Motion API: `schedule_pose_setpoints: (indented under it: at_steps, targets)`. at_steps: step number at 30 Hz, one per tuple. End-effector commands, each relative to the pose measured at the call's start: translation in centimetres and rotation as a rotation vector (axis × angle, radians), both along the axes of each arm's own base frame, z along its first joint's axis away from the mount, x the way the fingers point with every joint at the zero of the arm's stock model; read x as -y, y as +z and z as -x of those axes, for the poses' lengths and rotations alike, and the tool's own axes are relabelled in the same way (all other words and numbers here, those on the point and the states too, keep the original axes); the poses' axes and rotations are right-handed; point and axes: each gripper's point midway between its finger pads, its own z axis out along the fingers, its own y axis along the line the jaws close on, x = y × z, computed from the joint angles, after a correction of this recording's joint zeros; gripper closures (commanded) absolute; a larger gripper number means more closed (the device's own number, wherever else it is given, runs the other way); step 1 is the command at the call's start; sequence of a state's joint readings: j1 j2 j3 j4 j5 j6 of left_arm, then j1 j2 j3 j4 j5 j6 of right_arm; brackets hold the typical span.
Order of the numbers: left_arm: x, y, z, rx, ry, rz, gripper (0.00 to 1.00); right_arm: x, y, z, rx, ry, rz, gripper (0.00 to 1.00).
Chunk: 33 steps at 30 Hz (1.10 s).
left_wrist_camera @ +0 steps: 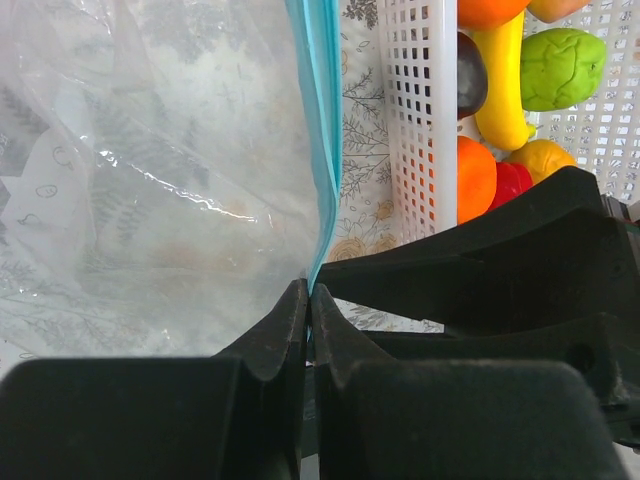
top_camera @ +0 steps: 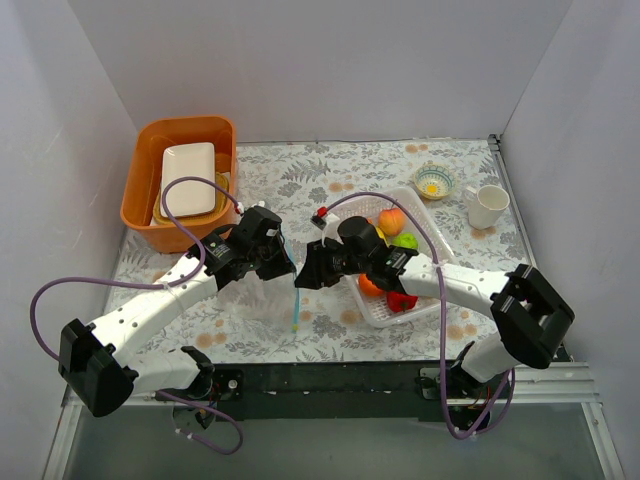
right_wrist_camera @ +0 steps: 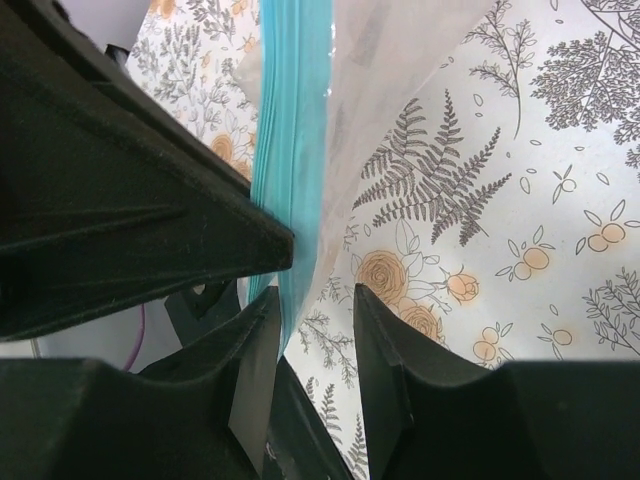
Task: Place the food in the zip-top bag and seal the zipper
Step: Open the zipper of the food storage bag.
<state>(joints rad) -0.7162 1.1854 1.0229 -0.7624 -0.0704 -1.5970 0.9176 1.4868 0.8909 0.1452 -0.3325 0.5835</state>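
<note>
Left wrist view: left tool (left_wrist_camera: 309,292) clamped on the zipper (left_wrist_camera: 322,120) of the zip-top bag (left_wrist_camera: 150,180); right tool (right_wrist_camera: 315,295), at 3 o'clock, jaws narrowly apart.

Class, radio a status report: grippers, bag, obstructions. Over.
Left gripper shut on zipper. Right gripper open, astride zipper. Food in basket, none seen in bag. Grippers close together there.

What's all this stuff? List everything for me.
bin: one, orange, back left
plate: at least one, white, in the bin
bowl: one, patterned, back right
mug: one, white, back right
basket: one, white, right of centre
toy fruits: several, mixed colours, in the basket
zip-top bag: one, clear, centre
zipper: one, light blue, bag's mouth
tablecloth: one, floral, under everything
left gripper: one, black, shut on the zipper
right gripper: one, black, open around the zipper
</note>
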Motion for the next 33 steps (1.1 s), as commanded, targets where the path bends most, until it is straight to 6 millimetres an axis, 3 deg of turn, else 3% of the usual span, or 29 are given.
schedule_pose_setpoints:
  at_steps: [1, 5, 6, 8, 9, 13, 15, 18, 22, 27, 28, 29, 33]
  targets:
    - [0.5, 1.3, -0.4, 0.028, 0.006, 0.044, 1.0, -1.3, 0.8, -1.3, 0.037, -0.045, 0.008, 0.58]
    - [0.6, 1.3, -0.4, 0.028, 0.002, 0.05, 1.0, -1.3, -0.3, -1.6, 0.03, -0.075, 0.031, 0.64]
    - [0.6, 1.4, -0.4, 0.029, 0.003, 0.049, 1.0, -1.3, -0.4, -1.7, 0.03, -0.085, 0.034, 0.74]
    - [0.4, 1.4, -0.5, 0.029, 0.009, 0.04, 1.0, -1.2, -0.4, -1.8, 0.031, -0.099, 0.033, 0.85]
    - [0.3, 1.4, -0.5, 0.031, 0.011, 0.036, 1.0, -0.9, -0.7, -2.0, 0.032, -0.116, 0.041, 0.98]
    - [-0.5, 1.5, -0.6, 0.038, 0.03, 0.003, 0.99, -0.3, -0.8, -2.2, 0.033, -0.149, 0.048, 0.99]
    - [-0.7, 1.6, -0.6, 0.045, 0.035, 0.0, 0.93, -0.1, -0.9, -2.3, 0.02, -0.166, 0.064, 0.99]
    - [-1.0, 1.8, -0.4, 0.054, 0.031, 0.001, 1.0, 0.0, -1.6, -2.5, -0.014, -0.175, 0.087, 0.99]
    - [-2.0, 1.3, 0.1, 0.036, 0.039, -0.053, 1.0, -0.1, -2.2, -3.3, -0.045, -0.199, 0.118, 0.99]
    - [-4.2, 1.9, 0.2, 0.023, 0.109, -0.098, 1.0, 0.9, -3.3, -5.2, -0.065, -0.229, 0.203, 0.99]
    - [-4.6, 1.8, 0.5, 0.004, 0.111, -0.11, 1.0, 1.6, -4.8, -5.2, -0.098, -0.232, 0.271, 0.99]
    - [-4.8, 1.8, 0.5, -0.006, 0.116, -0.11, 1.0, 1.3, -3.9, -6.3, -0.077, -0.23, 0.271, 0.99]
    - [-5.4, 2.1, 1.2, -0.047, 0.121, -0.125, 1.0, 2.4, -5.4, -8.2, -0.081, -0.247, 0.42, 0.99]
